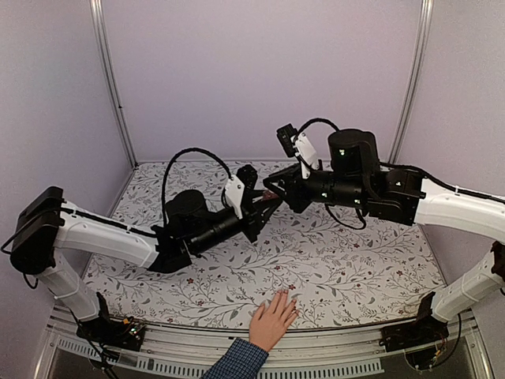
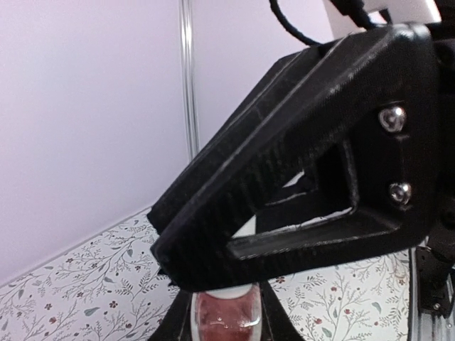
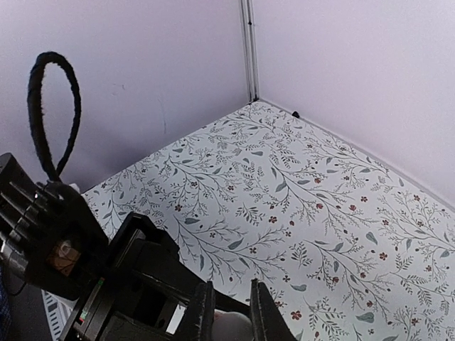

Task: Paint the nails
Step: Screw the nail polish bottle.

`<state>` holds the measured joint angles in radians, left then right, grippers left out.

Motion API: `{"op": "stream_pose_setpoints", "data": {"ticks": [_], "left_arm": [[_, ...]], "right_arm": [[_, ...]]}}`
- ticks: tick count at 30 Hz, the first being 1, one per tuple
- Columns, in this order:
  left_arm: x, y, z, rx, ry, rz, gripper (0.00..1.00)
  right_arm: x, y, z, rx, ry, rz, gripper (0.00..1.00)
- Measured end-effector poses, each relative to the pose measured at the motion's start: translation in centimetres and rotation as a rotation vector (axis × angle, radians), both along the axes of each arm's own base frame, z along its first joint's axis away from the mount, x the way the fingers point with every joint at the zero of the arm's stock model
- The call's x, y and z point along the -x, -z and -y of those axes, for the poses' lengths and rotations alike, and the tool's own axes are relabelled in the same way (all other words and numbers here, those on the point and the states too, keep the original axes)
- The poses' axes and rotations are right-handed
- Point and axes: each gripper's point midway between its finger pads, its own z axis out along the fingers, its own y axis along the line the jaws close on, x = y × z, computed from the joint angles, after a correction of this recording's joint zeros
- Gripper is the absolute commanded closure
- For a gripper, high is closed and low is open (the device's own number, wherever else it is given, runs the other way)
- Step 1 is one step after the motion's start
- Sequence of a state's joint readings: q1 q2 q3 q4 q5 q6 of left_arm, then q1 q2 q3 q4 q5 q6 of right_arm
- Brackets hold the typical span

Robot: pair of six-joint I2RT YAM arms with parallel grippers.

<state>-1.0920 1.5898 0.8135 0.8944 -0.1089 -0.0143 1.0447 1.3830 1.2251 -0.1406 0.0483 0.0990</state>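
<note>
Mid-frame, left gripper (image 1: 263, 208) and right gripper (image 1: 278, 194) meet on one small pink glass bottle (image 2: 226, 320); light-skinned human hand (image 1: 272, 320) lies flat at bottom centre.
The left gripper is clamped on the bottle body, held above the floral-patterned desk (image 1: 355, 260). The right gripper is opening around the bottle's white cap (image 3: 229, 325), one finger on either side. The hand, in a blue checked sleeve cuff (image 1: 237, 362), rests palm down on the desk's near edge, well apart from both grippers. Its nails (image 1: 284, 297) tip fingers pointing up-frame and are too small to make out.

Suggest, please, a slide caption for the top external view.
The left pincer and right pincer meet at a pink bottle above the floral table while a hand rests at the near edge.
</note>
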Motion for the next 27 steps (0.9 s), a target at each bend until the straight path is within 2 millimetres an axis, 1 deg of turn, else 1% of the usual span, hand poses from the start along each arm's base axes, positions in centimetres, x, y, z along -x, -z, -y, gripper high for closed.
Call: {"op": "stream_pose_setpoints", "data": {"ticks": [1,3,7,9,11,16,18,19,21,24,27], "left_arm": [[-0.3,0.2,0.0,-0.007,-0.019,0.001,1.0],[-0.4,0.3,0.0,-0.017,-0.039,0.005,1.0],[-0.5,0.3,-0.2,-0.022,-0.056,0.01,1.0],[-0.6,0.2,-0.3,-0.02,-0.054,0.011,1.0],[-0.3,-0.1,-0.6,-0.016,-0.034,0.016,1.0],[0.6,-1.2,-0.5,0.003,0.044,0.038,1.0],[1.3,-1.3,-0.3,0.009,0.089,0.048,1.0],[1.8,-1.3,-0.1,0.01,0.122,0.053,1.0],[2.8,-1.2,0.2,0.015,0.192,0.057,1.0],[4.9,-1.5,0.5,0.035,0.345,0.062,1.0],[7.0,-2.3,0.5,0.069,0.508,0.077,1.0]], "right_arm": [[-0.2,0.1,0.1,-0.001,0.012,-0.006,0.89],[-0.4,0.3,0.2,-0.003,0.021,-0.013,0.68],[0.1,0.0,0.9,-0.007,0.016,-0.002,0.49],[0.5,-0.7,1.5,-0.016,0.007,0.013,0.43],[0.9,-2.1,2.4,-0.036,-0.001,0.045,0.4],[2.1,-6.1,4.7,-0.109,-0.046,0.125,0.4],[2.7,-7.1,5.1,-0.125,-0.081,0.155,0.39],[3.1,-7.3,5.1,-0.126,-0.106,0.164,0.39],[3.7,-7.2,4.7,-0.118,-0.156,0.173,0.4],[5.0,-5.7,3.5,-0.074,-0.268,0.165,0.42],[6.3,-4.1,2.3,-0.039,-0.383,0.147,0.45]]}}
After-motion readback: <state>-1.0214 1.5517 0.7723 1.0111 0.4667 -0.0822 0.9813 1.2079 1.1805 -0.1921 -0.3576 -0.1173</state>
